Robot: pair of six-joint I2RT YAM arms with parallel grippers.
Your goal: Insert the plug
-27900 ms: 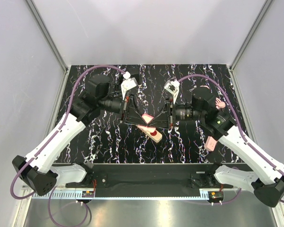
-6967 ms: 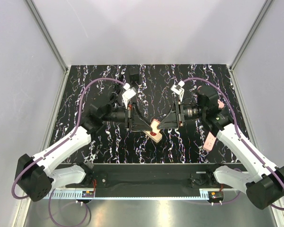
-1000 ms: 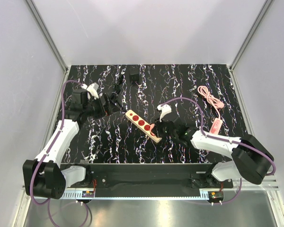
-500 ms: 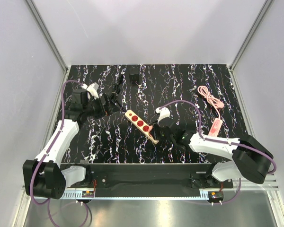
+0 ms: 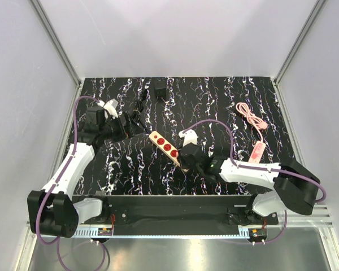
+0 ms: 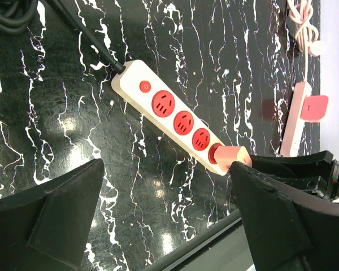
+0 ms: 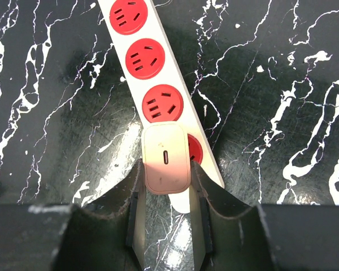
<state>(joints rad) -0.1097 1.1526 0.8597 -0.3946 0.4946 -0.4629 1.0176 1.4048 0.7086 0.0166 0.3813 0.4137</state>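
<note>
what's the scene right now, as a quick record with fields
plug: pink plug is held just over the power strip, at the end away from its cord
fully seated: no
right gripper: shut on pink plug, one finger on each side
left gripper: open, empty, apart from the strip
free sockets: four red sockets
strip pose: lying flat, sockets facing up
</note>
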